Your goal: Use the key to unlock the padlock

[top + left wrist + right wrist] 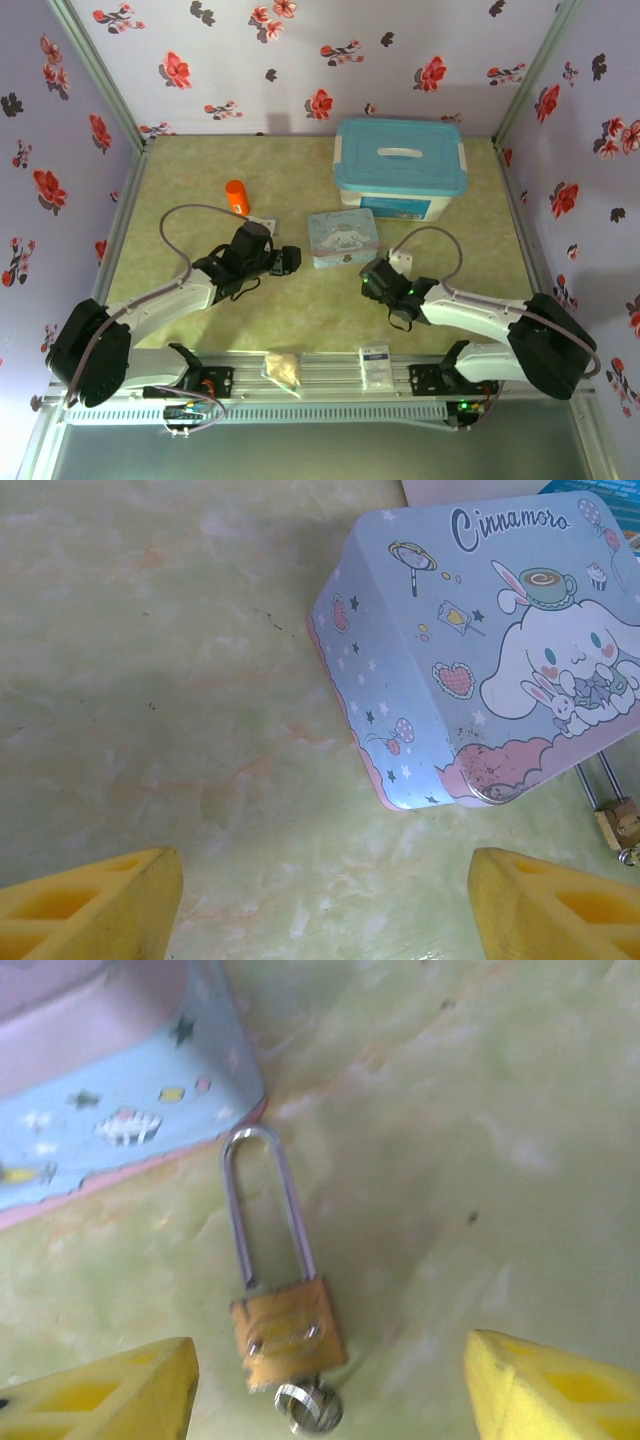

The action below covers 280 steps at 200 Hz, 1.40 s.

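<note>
Right gripper [328, 1392] up close in its wrist view: two yellow fingers [100, 1392] spread wide at the bottom corners, released, touching nothing. Padlock [287, 1328] lies flat on the table [520, 1110] between them, apart from both. Brass body on the near side, long thin shackle [262, 1205] pointing far, its bend just beside the near corner of the tin [110, 1090]; contact there too close to call. Both shackle legs reach the body; locked or not, cannot tell. Key [310, 1410]: small silvery bit at the near end of the body, touching it; blurry, cannot tell if it sits in the keyhole.

Left gripper [325, 910] also released, yellow fingers [90, 905] wide apart over bare table, holding nothing. Tin ahead of it to the right, pale blue lid with a white cartoon character and stars. Padlock at the right edge of that view, just past the tin's corner.

Top view: left gripper just left of the tin, right gripper at the tin's near right corner. Blue-lidded box [400, 168] beyond the tin, orange cylinder [237, 197] far left. Clear bag [283, 368] and white packet [375, 362] lie on the rail [330, 385] at the near edge.
</note>
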{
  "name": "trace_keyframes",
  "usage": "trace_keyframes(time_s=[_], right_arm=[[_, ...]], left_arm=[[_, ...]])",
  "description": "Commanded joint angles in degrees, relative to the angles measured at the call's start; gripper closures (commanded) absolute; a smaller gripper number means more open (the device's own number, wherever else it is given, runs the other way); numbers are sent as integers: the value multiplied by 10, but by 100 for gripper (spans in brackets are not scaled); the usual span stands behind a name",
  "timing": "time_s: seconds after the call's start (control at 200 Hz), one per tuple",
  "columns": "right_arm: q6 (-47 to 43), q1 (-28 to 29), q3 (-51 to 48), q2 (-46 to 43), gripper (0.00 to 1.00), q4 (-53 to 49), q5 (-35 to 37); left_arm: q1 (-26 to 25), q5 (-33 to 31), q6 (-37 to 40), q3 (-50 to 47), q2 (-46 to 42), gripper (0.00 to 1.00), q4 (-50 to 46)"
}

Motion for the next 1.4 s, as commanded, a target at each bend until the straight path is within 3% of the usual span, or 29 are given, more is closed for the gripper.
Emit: trace_keyframes(time_s=[0.0, 0.135, 0.41, 0.5, 0.715, 1.0, 1.11, 1.265, 1.395], right_arm=[[-100, -15, 26, 17, 31, -8, -19], [-154, -17, 67, 54, 34, -36, -18], [-169, -21, 100, 155, 41, -35, -8], [-163, -22, 107, 173, 50, -38, -11], [-133, -22, 86, 142, 65, -74, -12], [-92, -33, 105, 129, 72, -204, 11], [-79, -34, 107, 121, 70, -258, 46], [-97, -36, 85, 83, 60, -214, 20], [-108, -36, 101, 63, 54, -229, 40]], left_arm=[[4, 7, -5, 5, -5, 25, 6], [4, 10, -9, 3, 1, 25, 11], [3, 12, -17, -4, -1, 25, 19], [3, 12, -19, -8, -3, 25, 21], [2, 14, -18, -9, -5, 25, 21], [1, 16, -14, -4, 4, 25, 26], [2, 14, -7, 0, 3, 25, 18], [6, 9, 4, 5, 3, 25, 12], [10, -16, 15, 11, -19, 24, -12]])
